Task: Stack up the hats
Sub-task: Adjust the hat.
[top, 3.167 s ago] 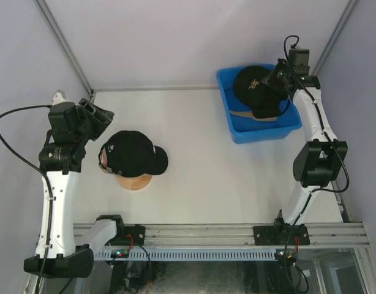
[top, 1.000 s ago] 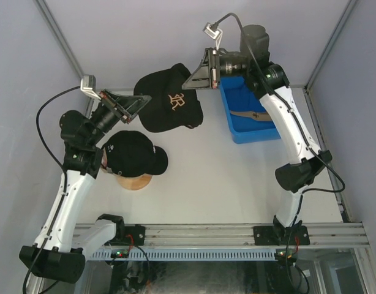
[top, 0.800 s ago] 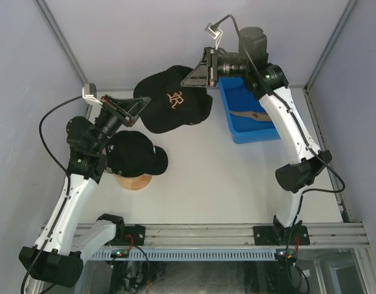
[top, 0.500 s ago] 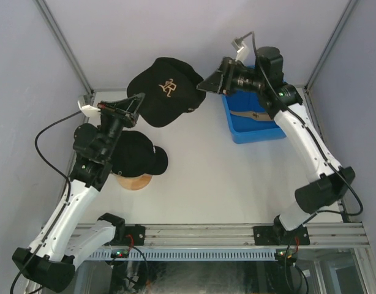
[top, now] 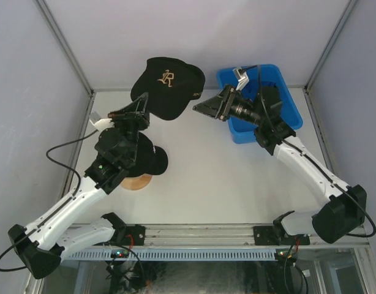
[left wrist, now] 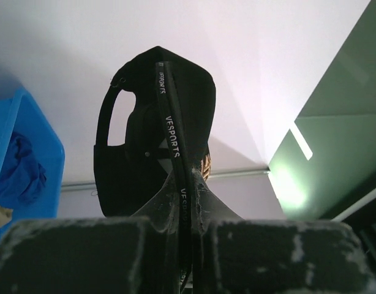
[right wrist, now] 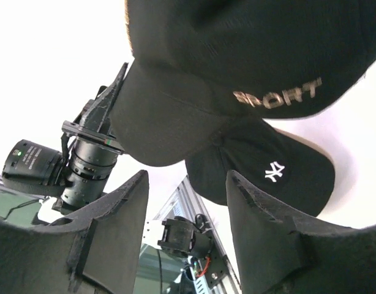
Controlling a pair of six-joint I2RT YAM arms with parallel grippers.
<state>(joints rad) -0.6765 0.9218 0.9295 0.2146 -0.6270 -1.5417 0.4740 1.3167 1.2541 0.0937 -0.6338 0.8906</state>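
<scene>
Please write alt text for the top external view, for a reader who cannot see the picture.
The left gripper holds a black cap with a gold emblem up over the white table; the open right gripper points at it from beside the blue bin. A second black cap sits on a wooden stand below the left arm.
</scene>
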